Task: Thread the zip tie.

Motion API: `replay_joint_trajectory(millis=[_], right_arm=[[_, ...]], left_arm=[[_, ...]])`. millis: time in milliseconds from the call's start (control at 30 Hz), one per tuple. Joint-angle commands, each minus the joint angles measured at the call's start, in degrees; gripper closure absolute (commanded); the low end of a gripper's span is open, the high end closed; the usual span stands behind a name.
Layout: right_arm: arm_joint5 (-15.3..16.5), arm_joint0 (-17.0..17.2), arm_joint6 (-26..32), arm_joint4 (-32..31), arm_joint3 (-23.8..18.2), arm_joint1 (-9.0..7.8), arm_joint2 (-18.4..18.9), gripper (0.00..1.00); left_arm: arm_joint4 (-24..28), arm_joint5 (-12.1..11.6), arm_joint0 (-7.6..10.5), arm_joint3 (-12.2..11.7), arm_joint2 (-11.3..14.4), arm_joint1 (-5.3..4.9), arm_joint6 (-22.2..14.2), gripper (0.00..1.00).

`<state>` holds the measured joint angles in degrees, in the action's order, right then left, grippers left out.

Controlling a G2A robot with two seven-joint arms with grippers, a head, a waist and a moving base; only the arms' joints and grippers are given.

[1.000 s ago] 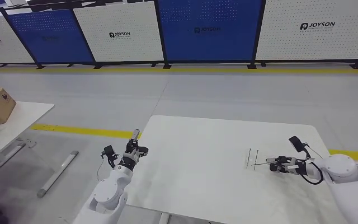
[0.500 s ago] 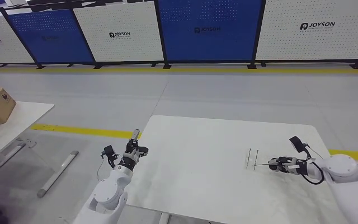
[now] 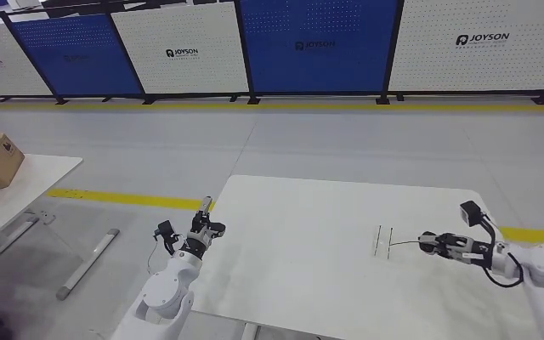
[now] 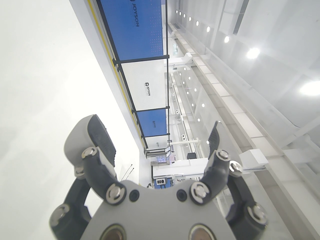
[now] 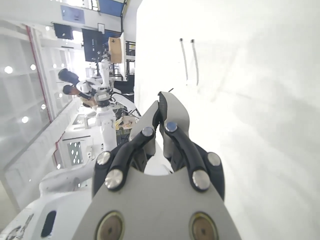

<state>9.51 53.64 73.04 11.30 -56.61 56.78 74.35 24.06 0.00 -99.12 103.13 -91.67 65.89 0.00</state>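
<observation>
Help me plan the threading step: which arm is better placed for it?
Probably right: its end effector is shut on a zip tie, close to the two loose zip ties. The left end effector is open and empty at the table's opposite edge.

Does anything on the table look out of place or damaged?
Nothing stands out. A pair of zip ties lies straight and parallel on the table; the right gripper is shut on a third zip tie.

Three zip ties (image 3: 379, 240), one white table (image 3: 297, 255)
</observation>
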Motion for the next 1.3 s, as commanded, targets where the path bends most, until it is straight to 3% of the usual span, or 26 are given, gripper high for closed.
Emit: replay_joint_trajectory(millis=[0, 500, 767, 900, 967, 1267], right_arm=[[0.7, 2.1, 1.3, 2.7, -2.6, -0.38, 1.6, 1.0], [0.2, 3.5, 1.7, 4.4, -4.0, -0.52, 2.2, 1.0], [3.0, 6.6, -2.9, 14.3, -12.1, 0.53, 1.3, 1.0], [3.4, 6.6, -7.6, 14.9, -15.4, 1.35, -1.3, 1.0], [2.5, 6.0, -9.5, 14.8, -16.0, 1.84, -3.0, 1.0], [2.5, 6.0, -9.5, 14.8, -16.0, 1.84, -3.0, 1.0]], left_arm=[[0.0, 0.0, 0.0, 0.0, 0.0, 0.0, 0.0, 0.0], [0.0, 0.0, 0.0, 0.0, 0.0, 0.0, 0.0, 0.0], [0.0, 0.0, 0.0, 0.0, 0.0, 0.0, 0.0, 0.0], [0.0, 0.0, 0.0, 0.0, 0.0, 0.0, 0.0, 0.0], [0.0, 0.0, 0.0, 0.0, 0.0, 0.0, 0.0, 0.0], [0.0, 0.0, 0.0, 0.0, 0.0, 0.0, 0.0, 0.0]])
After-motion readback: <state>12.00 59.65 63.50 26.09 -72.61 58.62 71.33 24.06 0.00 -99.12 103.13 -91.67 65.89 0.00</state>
